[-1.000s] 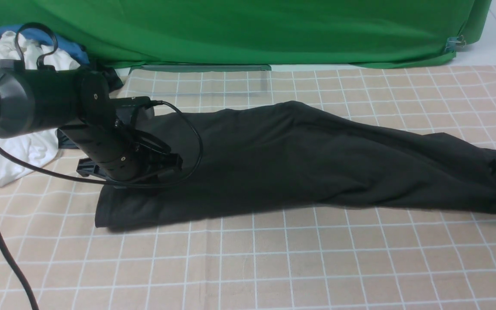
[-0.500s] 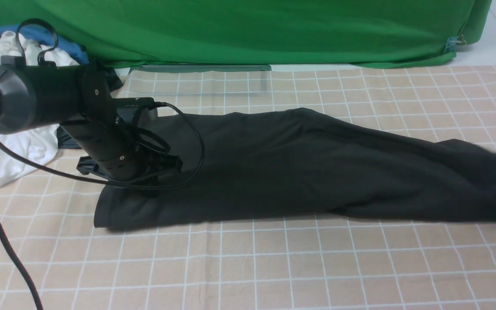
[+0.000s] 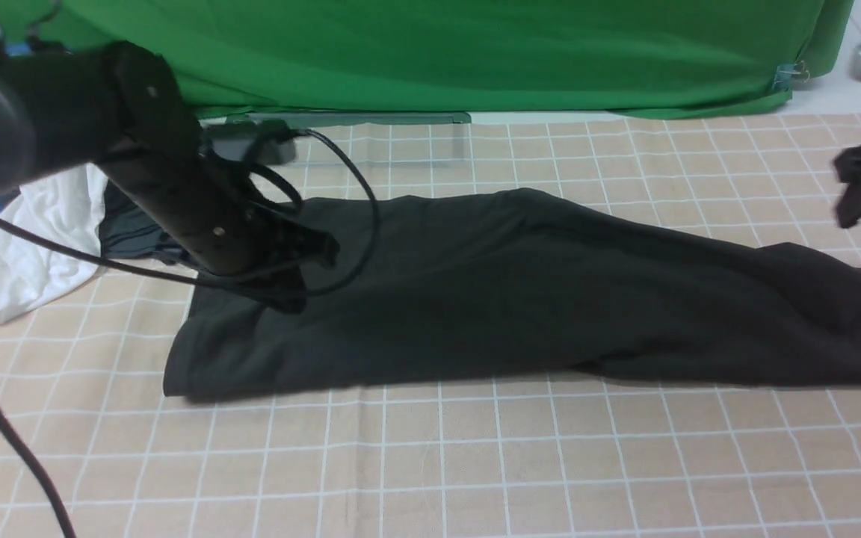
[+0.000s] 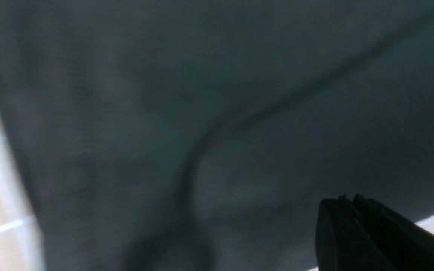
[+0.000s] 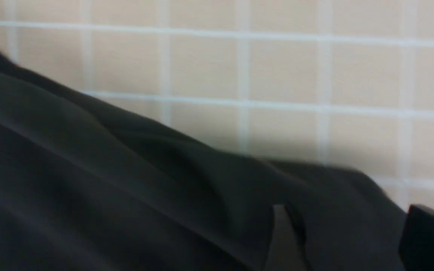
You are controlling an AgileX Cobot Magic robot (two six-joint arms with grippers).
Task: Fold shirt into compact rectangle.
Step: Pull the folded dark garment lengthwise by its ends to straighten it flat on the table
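Note:
The black shirt [image 3: 520,291] lies flat as a long folded band across the checked cloth, from front left to the right edge. My left gripper [image 3: 303,258] hangs over the shirt's left end, just above the fabric. In the left wrist view that gripper [image 4: 347,199] is shut with nothing between its tips, and the shirt [image 4: 187,113] fills the view beyond it. My right gripper [image 3: 853,202] is blurred and lifted above the shirt's right end. In the right wrist view the right gripper [image 5: 352,233] is open over the shirt [image 5: 107,180], holding nothing.
A white garment [image 3: 34,239] and a smaller dark grey garment [image 3: 131,232] lie at the back left, behind the left arm. A green backdrop [image 3: 438,52] closes the far side. The left arm's cable [image 3: 359,187] loops over the shirt. Checked cloth [image 3: 438,463] covers the table.
My right gripper opened, let go of the shirt's right end and rose; that end dropped flat. The left arm lifted up and back off the shirt's left end.

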